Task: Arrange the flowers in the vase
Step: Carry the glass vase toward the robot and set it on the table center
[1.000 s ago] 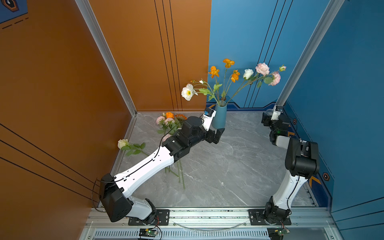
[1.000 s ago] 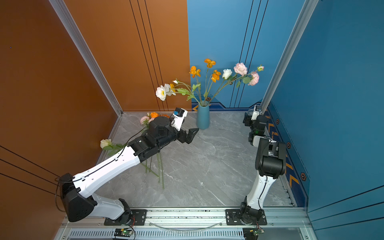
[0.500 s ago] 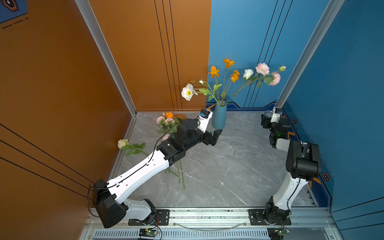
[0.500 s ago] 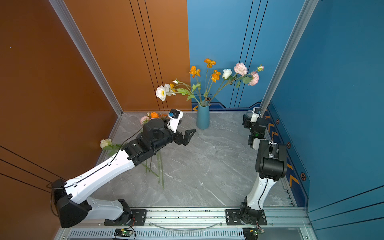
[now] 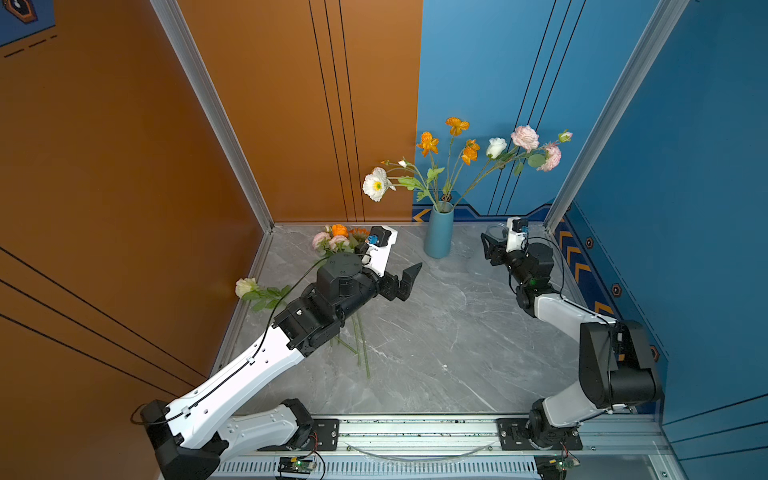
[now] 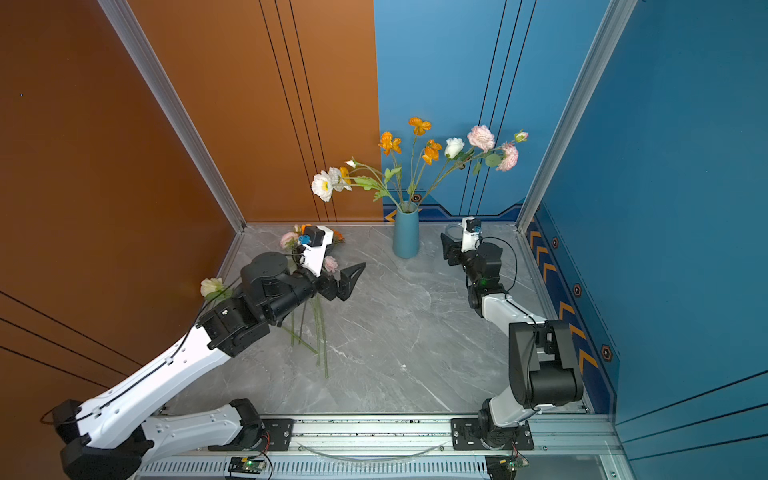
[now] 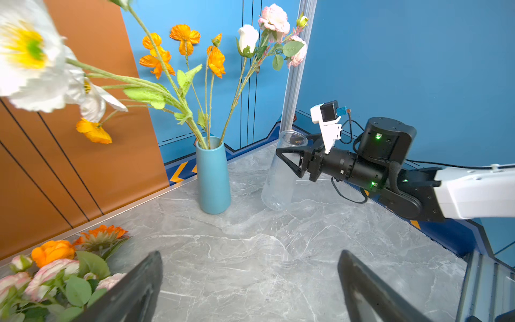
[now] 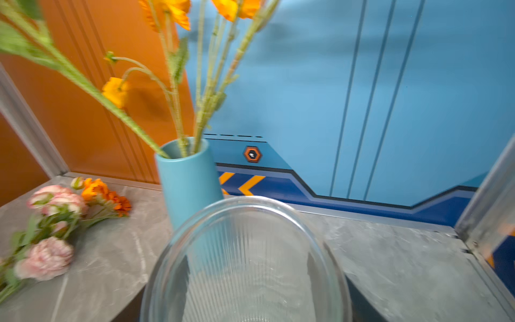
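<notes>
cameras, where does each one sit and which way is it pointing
Top views: high over the base rail, looking down and back across the table; both show the left gripper, right gripper, blue vase.
Left wrist: behind the open left gripper, facing the blue vase and the glass vase held by the right gripper; own fingers at the edge.
Right wrist: looks over the glass vase's mouth at the blue vase; own fingers dark beside it.
Shared: both wrist views hold both vases and the loose flowers.

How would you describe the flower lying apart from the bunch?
Find the orange wall on the left in both top views. At its foot, nearer the camera than the pink-and-orange bunch, lies one cream-white flower. Unlike that bunch, it lies alone.
</notes>
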Controlling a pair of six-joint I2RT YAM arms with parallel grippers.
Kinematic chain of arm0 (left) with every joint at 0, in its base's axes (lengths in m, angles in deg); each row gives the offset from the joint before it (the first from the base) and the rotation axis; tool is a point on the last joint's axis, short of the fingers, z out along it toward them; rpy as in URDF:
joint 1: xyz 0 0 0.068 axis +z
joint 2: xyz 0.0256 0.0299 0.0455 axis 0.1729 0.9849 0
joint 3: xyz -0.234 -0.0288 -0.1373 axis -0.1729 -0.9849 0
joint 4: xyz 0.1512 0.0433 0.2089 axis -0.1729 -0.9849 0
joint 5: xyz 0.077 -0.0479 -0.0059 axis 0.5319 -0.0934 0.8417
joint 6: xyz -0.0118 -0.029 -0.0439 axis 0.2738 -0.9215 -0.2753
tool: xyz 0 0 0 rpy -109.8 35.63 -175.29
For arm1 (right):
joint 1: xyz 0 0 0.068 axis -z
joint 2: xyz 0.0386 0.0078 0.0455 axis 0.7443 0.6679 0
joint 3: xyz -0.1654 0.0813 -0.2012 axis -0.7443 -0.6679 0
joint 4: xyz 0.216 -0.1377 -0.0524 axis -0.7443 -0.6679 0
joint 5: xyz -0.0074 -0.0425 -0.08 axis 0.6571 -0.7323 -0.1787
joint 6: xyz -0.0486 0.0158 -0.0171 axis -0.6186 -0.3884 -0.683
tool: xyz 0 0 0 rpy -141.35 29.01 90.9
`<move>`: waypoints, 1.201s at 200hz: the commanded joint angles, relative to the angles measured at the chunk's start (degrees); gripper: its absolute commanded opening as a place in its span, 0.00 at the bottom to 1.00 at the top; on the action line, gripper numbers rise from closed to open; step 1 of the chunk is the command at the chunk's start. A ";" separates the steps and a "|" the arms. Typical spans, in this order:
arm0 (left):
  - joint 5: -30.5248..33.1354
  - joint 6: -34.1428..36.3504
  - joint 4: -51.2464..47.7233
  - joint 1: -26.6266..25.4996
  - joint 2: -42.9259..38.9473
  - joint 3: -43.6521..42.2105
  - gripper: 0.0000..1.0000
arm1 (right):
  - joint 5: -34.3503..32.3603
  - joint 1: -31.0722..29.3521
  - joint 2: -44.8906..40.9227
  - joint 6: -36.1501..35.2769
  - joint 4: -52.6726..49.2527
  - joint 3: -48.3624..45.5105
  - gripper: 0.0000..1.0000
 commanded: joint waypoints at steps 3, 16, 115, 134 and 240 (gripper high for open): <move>3.50 0.69 -6.37 1.19 -3.18 -1.79 0.98 | -1.96 -5.54 -6.59 1.72 0.42 -0.40 0.37; 3.27 0.56 -8.14 1.74 -5.37 -2.74 0.98 | -2.92 -9.09 -8.68 1.44 -1.97 -0.51 0.38; -0.56 -1.94 -19.56 5.29 -15.03 -6.89 0.98 | -11.38 -30.47 -8.46 2.13 -2.19 -3.99 0.38; -0.79 -2.40 -19.66 5.57 -15.84 -7.30 0.98 | -12.43 -32.25 -6.96 2.20 -0.03 -4.51 0.38; -0.89 -3.62 -19.50 6.15 -14.95 -7.08 0.98 | -14.28 -37.88 -1.13 2.13 9.05 -9.10 0.43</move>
